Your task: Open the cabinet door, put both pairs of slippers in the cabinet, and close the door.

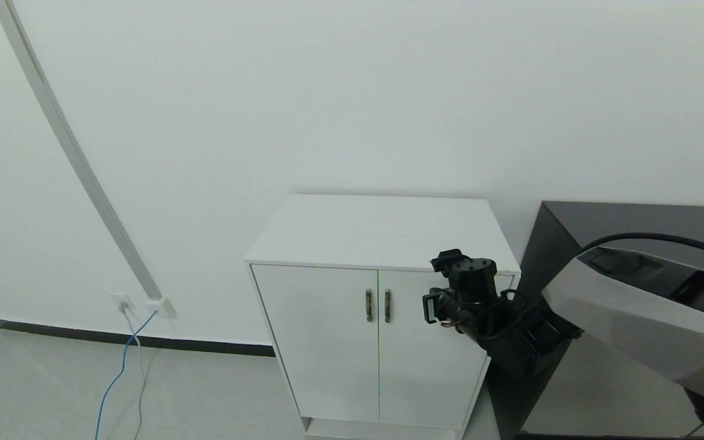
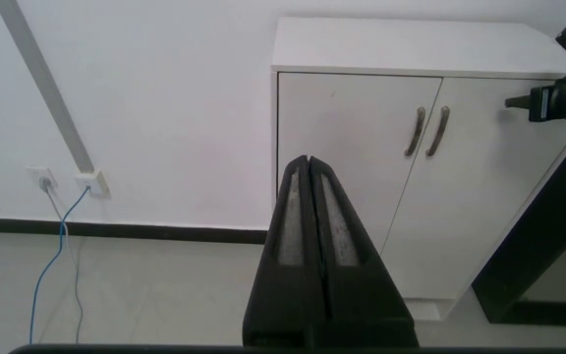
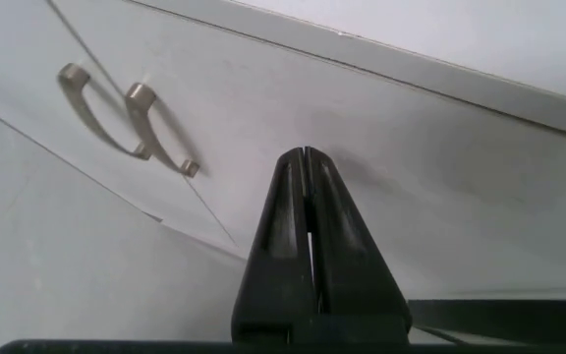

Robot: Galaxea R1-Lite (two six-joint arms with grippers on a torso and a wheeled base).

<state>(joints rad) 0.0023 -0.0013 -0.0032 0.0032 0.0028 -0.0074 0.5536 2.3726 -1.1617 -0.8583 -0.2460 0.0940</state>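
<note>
Standing against a plain white wall, a small white cabinet has a flat top and two doors. The left door and the right door are both shut, meeting at a thin seam down the middle. Two slim metal handles sit upright side by side, one on each door, just either side of that seam.

The right gripper hangs in front of the upper part of the right door, near its handle but apart from it. In the right wrist view its two dark fingers are pressed together with only a hairline slit between them, and they hold nothing. The tip points at the door face; whether it touches the panel or sits just off it is hard to judge from these angles.

The left gripper is well back from the cabinet, off to the cabinet's left side and aimed toward the left door. Its jaws are also fully closed and empty.

A dark glossy unit stands just beside the cabinet on the right. On the wall to the left, a white conduit runs down at a slant to a socket, and a blue cable trails from it onto the pale floor.
</note>
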